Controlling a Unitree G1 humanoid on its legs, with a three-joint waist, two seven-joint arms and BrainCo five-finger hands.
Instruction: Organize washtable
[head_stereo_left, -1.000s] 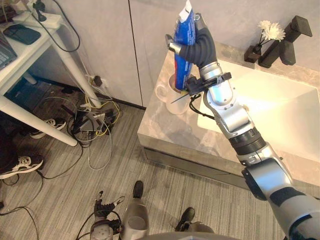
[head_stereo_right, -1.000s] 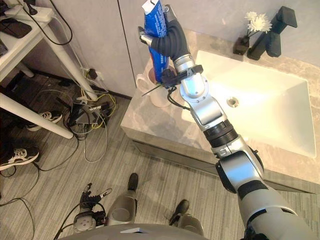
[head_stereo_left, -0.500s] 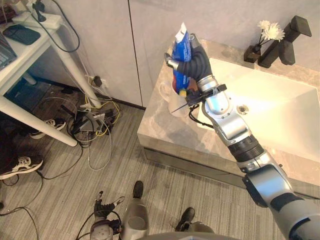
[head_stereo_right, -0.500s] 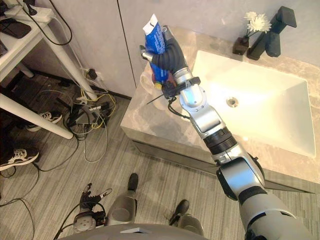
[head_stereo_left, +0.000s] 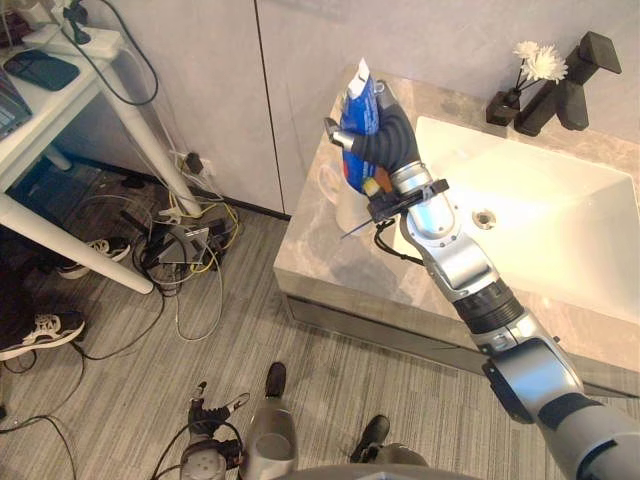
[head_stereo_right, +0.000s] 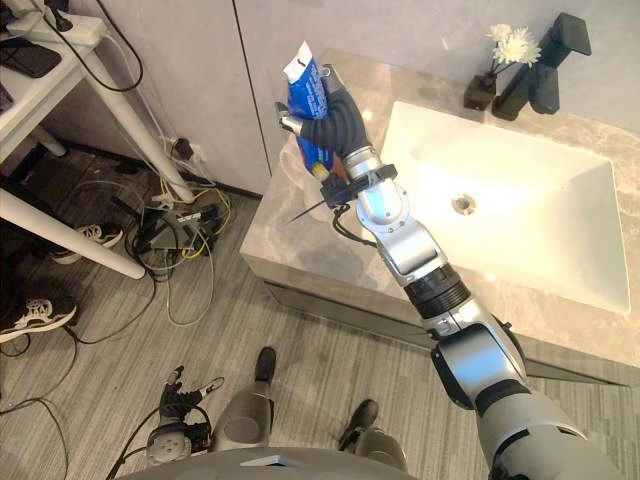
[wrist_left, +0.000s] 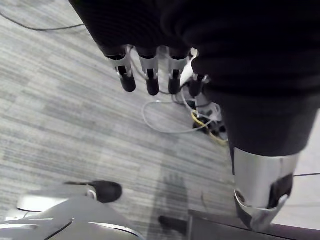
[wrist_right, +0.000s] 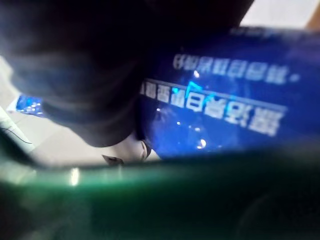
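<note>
R robot hand (head_stereo_left: 388, 138) grips blue toothpaste tube (head_stereo_left: 358, 102) upright, over white cup (head_stereo_left: 338, 205) at bench (head_stereo_left: 325, 272) corner, beside sink (head_stereo_left: 545, 225). L robot hand (wrist_left: 150, 67) hangs over floor, fingers relaxed.

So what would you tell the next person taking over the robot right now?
Right hand: shut on the blue toothpaste tube, held upright just above the white handled cup on the grey marble counter.
Left hand: open, hanging low over the floor, holding nothing.
Done: tube picked up.
Left: lower the tube into the cup and let go.
</note>
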